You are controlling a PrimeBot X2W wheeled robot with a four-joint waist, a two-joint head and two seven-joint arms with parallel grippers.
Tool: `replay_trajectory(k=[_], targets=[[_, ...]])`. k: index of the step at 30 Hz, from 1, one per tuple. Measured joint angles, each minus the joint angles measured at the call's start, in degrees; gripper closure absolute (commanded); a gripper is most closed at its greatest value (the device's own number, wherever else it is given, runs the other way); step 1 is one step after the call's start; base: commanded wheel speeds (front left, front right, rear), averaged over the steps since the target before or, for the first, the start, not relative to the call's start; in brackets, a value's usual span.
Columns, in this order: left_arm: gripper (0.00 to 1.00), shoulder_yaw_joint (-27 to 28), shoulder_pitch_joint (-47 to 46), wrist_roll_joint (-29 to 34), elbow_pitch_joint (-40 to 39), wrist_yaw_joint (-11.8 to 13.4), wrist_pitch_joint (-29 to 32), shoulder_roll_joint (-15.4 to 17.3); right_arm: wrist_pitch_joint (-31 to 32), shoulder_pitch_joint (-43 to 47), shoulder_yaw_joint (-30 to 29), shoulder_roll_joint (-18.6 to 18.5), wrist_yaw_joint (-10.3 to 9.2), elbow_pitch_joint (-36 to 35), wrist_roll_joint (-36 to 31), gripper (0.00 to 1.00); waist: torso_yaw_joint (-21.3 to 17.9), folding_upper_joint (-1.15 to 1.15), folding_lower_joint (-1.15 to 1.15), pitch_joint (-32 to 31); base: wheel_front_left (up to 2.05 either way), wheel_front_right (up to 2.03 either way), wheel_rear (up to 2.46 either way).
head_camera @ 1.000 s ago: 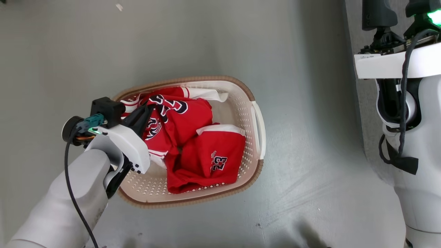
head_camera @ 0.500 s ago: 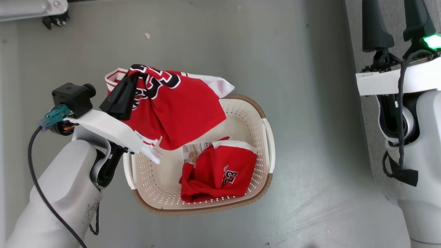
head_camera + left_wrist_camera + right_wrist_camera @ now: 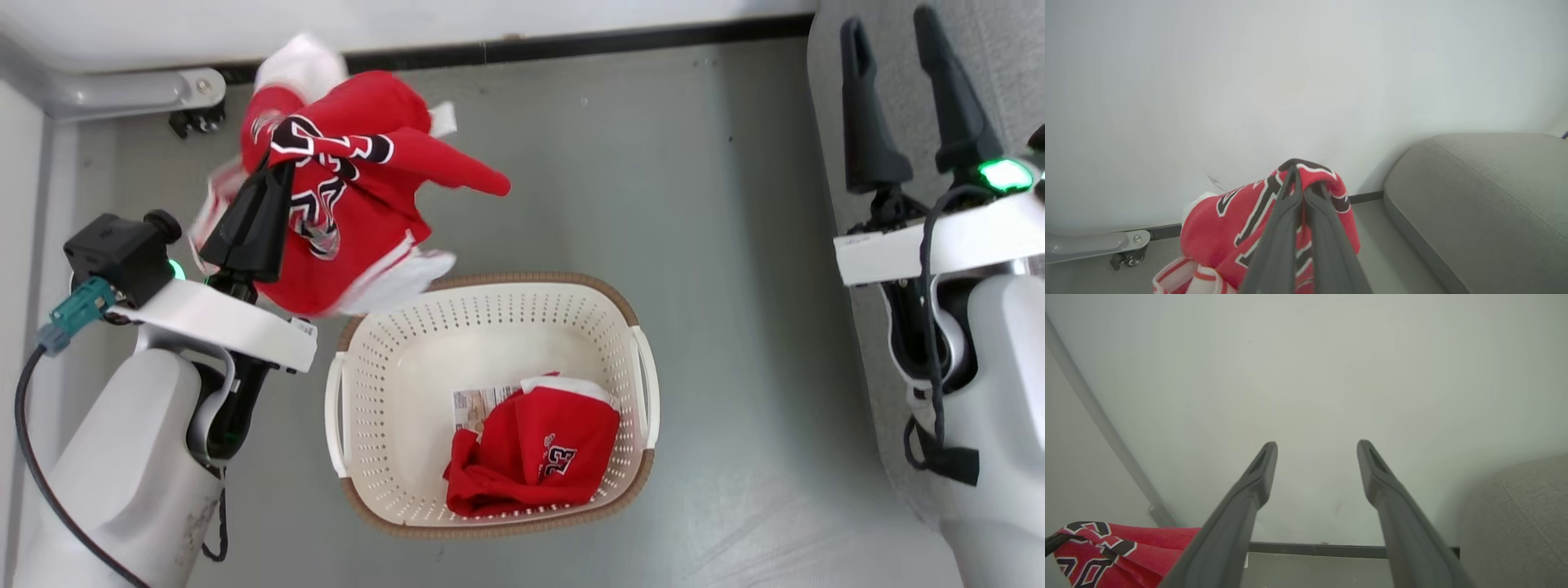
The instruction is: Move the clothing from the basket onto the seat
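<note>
Seat (image 3: 1486, 204): grey upholstered sofa, seam seen in the left wrist view, stood at the robot's right against a white wall (image 3: 1249, 81). Basket (image 3: 490, 304): cream, perforated, brown-rimmed; the head view showed inside it one crumpled red jersey (image 3: 531, 465) marked "23" and a printed paper slip (image 3: 472, 406), illegible. Second jersey (image 3: 351, 204): red, black lettering unreadable, outside the basket, clamped by the left gripper (image 3: 273, 167). Right gripper (image 3: 886, 24): jaws apart, over the seat's edge.

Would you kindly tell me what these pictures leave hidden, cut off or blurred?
- Paper label, head view: print too small, partly under the folded garment in the basket.
- Held jersey, head view: hem motion-blurred, lettering lost in folds.
- Sofa, left wrist view: cut off by the edges.
</note>
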Motion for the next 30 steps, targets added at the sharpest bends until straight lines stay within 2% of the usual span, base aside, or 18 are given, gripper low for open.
replay_trajectory(k=[15, 30], targets=[[1.00, 3.81, 4.27, 5.06, -9.34, -0.09, -0.15, 0.21, 0.01, 6.62, 0.29, 0.04, 0.00, 2.44, 0.07, 0.00, 0.68, 0.00, 0.00, -7.40, 0.00, 0.00, 0.00], [1.00, 4.34, 5.44, 8.13, -15.00, -0.16, -0.15, 2.63, 0.01, 12.44, 1.08, 0.05, 0.00, 4.00, 1.14, 0.00, 1.02, 0.00, 0.00, -13.62, 0.00, 0.00, 0.00]])
